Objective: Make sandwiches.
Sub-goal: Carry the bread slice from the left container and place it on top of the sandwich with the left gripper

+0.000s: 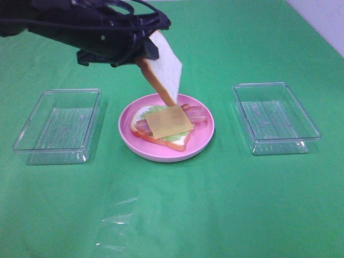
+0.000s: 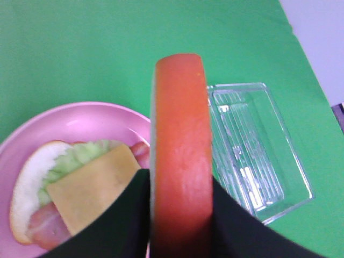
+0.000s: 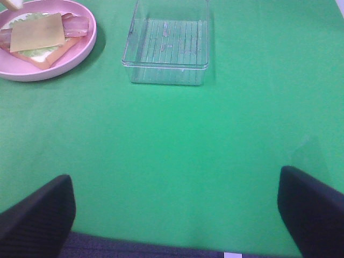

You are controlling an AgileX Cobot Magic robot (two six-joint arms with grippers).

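Observation:
On the pink plate lies an open sandwich: a bread slice, lettuce, bacon strips and a yellow-orange cheese square on top. My left gripper is shut on a second bread slice and holds it tilted, its lower corner just above the cheese. In the left wrist view the crust edge stands between the fingers, over the plate. My right gripper is open and empty above bare cloth, out of the exterior view. The sandwich also shows in the right wrist view.
An empty clear plastic box stands left of the plate, and another stands right of it; the latter shows in both wrist views. A clear plastic sheet lies on the green cloth near the front.

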